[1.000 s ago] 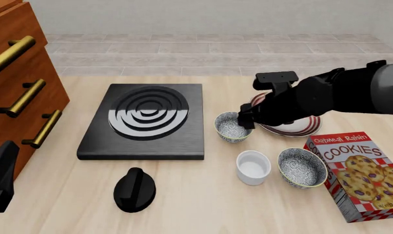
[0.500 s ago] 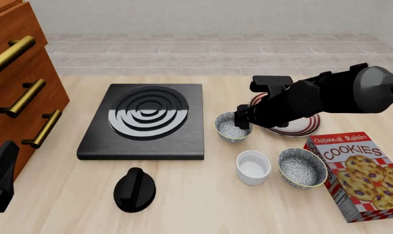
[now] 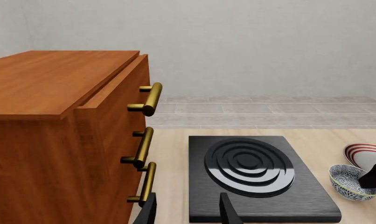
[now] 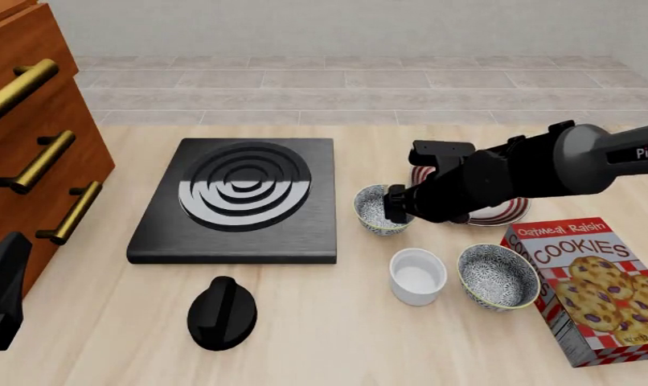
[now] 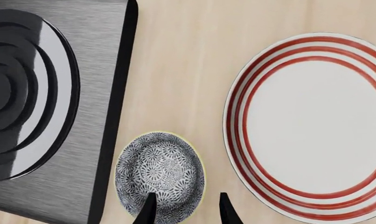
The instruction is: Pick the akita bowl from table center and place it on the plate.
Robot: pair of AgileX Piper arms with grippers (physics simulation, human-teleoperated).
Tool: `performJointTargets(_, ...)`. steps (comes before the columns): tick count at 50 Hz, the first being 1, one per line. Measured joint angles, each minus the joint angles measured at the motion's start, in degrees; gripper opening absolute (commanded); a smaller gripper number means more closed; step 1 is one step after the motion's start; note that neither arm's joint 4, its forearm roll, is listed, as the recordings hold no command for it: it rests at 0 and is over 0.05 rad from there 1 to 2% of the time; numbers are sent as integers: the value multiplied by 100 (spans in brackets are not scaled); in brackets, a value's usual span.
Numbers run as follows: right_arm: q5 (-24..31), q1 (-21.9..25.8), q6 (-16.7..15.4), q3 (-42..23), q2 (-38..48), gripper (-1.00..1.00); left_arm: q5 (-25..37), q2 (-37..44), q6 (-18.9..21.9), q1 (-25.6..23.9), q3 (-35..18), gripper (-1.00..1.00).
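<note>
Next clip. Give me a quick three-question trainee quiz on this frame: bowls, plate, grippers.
1. True or false: the small speckled bowl already sits on the striped plate.
2. Which gripper straddles that bowl's rim? A) left gripper B) right gripper
3. Fill in: the white cup stands between the black knob and the ____ speckled bowl.

Key: 1 false, it stands on the table beside the plate; 2 B; 3 wider.
</note>
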Motion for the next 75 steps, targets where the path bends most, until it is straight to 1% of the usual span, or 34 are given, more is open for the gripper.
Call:
performJointTargets(23,-189,-90,37,42,244,100,0,0,0,0,0,100)
performJointTargets(24,-190,-90,37,43,243,-100,0,0,0,0,0,100)
performJointTargets(37,-173,-48,30,79,49,-100,0,0,0,0,0,100)
performJointTargets(49,31,-20,98,81,-255,-100,0,0,0,0,0,100)
performJointTargets(56,133,11,184,25,-426,-100,0,0,-1,0,0,100)
performJointTargets(67,145,153,436,55,-727,-100,0,0,-1,0,0,100)
performJointTargets(75,200,109,508,20,-934,-100,0,0,0,0,0,100)
